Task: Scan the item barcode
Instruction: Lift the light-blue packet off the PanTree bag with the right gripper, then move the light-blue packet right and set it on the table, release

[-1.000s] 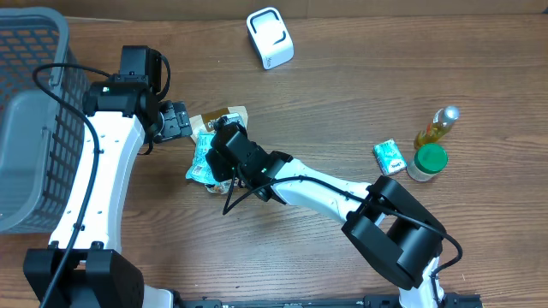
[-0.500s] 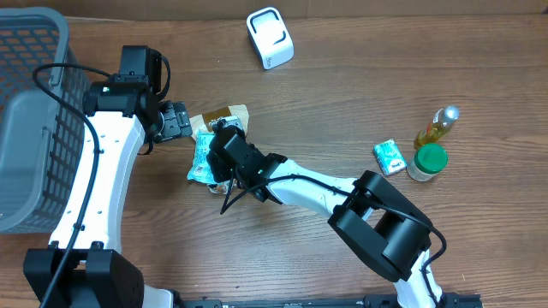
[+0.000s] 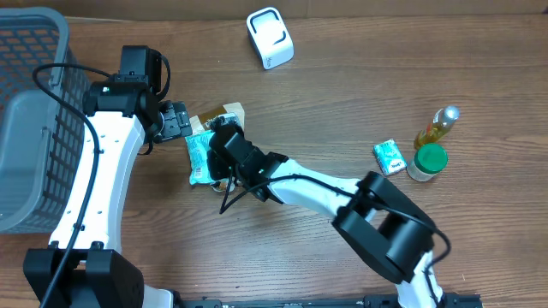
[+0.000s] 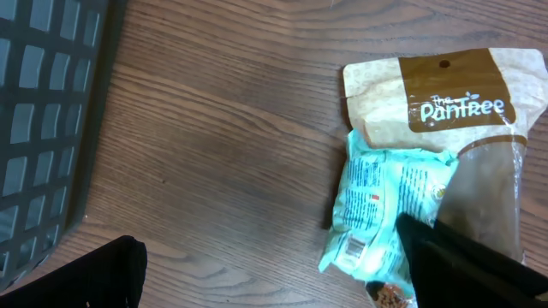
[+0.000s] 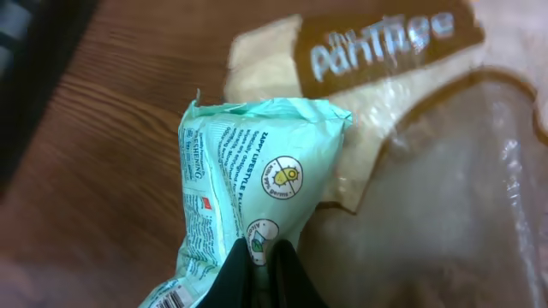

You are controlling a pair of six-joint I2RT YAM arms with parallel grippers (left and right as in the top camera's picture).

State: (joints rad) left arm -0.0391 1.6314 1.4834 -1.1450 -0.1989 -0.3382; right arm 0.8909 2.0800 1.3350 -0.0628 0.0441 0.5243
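Note:
The item is a mint-green wet-wipes packet (image 3: 199, 156) lying partly over a brown-and-cream Pantree pouch (image 3: 224, 115). My right gripper (image 3: 222, 151) is shut on the packet's edge. In the right wrist view its black fingertips (image 5: 244, 265) pinch the packet (image 5: 248, 171) by a round logo. A barcode (image 5: 174, 298) shows at the packet's lower end, and also as the barcode (image 4: 353, 250) in the left wrist view. My left gripper (image 3: 176, 121) hovers open just left of the packet (image 4: 385, 197), holding nothing.
A white box-shaped device (image 3: 270, 37) stands at the table's back. A grey basket (image 3: 26, 111) fills the left side. At the right are a small green carton (image 3: 390, 157), a green-lidded jar (image 3: 427, 161) and a yellow bottle (image 3: 437, 126).
My right gripper has closed onto the green packet. The packet and the pouch have shifted slightly to the left. The left arm has stayed still.

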